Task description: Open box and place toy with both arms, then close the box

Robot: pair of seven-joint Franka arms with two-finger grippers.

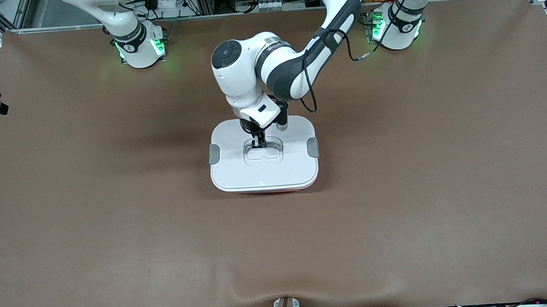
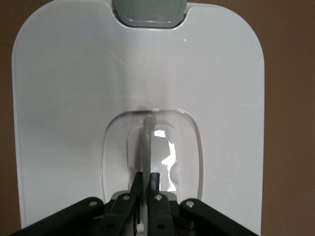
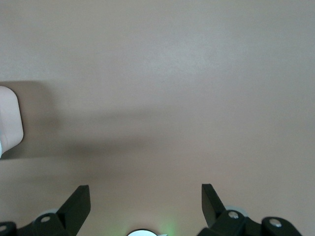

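The box (image 1: 263, 156) sits at mid-bench, its white lid (image 2: 74, 98) on. The left tool (image 1: 259, 143) is down in the lid's recess, pinched tight on the grey handle (image 2: 147, 147). The right tool (image 3: 146, 196) waits, spread wide, over bare bench (image 3: 172, 73).

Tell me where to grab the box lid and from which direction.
Grip the thin grey handle standing in the recess at the middle of the white lid, coming straight down from above. The lid lies flat and wide, so the upright handle bar is the only part narrow enough to pinch. The left claw is shut on it this way. The right claw waits open over bare table.
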